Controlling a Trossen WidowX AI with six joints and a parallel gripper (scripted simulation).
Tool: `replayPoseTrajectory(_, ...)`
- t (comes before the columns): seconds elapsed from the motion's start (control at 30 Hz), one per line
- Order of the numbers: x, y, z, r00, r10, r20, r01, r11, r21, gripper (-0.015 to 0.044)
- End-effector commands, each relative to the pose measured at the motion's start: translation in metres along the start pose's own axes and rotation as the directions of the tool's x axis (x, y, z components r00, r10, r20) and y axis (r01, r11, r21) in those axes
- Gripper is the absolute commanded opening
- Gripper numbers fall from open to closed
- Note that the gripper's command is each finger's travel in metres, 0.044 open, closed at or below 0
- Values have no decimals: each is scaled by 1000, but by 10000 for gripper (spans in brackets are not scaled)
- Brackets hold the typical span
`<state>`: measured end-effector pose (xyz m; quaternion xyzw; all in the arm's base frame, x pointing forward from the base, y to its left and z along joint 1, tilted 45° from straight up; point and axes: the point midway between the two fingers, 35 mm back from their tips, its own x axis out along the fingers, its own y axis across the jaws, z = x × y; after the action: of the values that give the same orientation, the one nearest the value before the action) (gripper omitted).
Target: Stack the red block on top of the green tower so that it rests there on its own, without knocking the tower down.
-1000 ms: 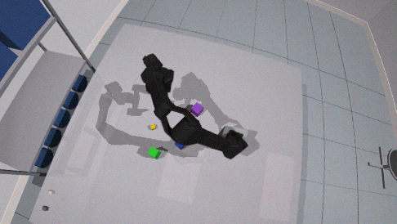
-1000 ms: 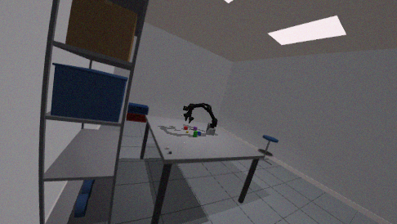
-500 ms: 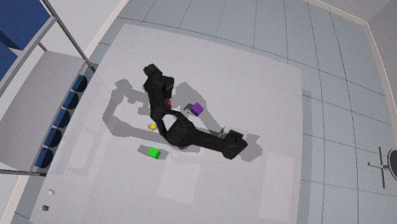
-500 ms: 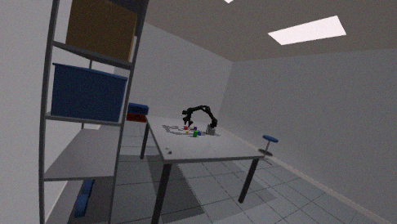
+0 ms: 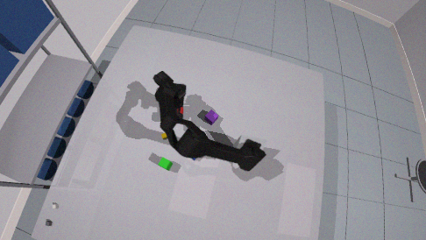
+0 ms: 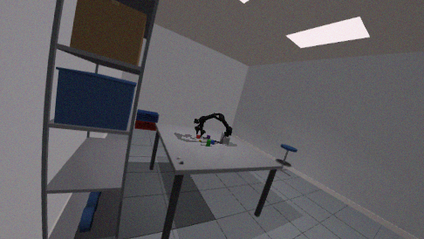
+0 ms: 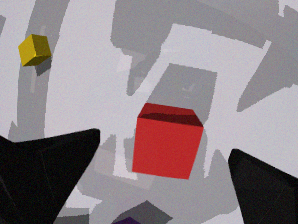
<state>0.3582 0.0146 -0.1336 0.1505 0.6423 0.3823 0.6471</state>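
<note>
The red block [image 7: 166, 141] [image 5: 181, 110] lies on the white table [image 5: 263, 79], directly under my gripper [image 7: 164, 144] [image 6: 198, 132]. The gripper is open and empty, with one black finger on each side of the block and above it, not touching it. In the top view the arm covers most of the red block. The green tower [image 5: 165, 164] [image 6: 208, 143] stands apart on the table, nearer the front edge and left of the arm's base.
A purple block [image 5: 211, 116] lies close to the red one. A small yellow block [image 5: 165, 136] [image 7: 33, 50] lies between the red block and the tower. A metal shelf rack [image 5: 44, 109] [image 6: 87, 126] stands left of the table, and a stool [image 6: 289, 149] on the right.
</note>
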Motion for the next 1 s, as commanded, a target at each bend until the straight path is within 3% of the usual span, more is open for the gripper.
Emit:
replayPoseTrajectory(0.0,6,0,0,1000,5,6,-5,1000,5,440)
replayPoseTrajectory(0.57,25,1,0,1000,3,-2,-3,1000,0,440)
replayPoseTrajectory(0.9,25,1,0,1000,3,-2,-3,1000,0,177)
replayPoseTrajectory(0.97,25,1,0,1000,3,-2,-3,1000,0,164)
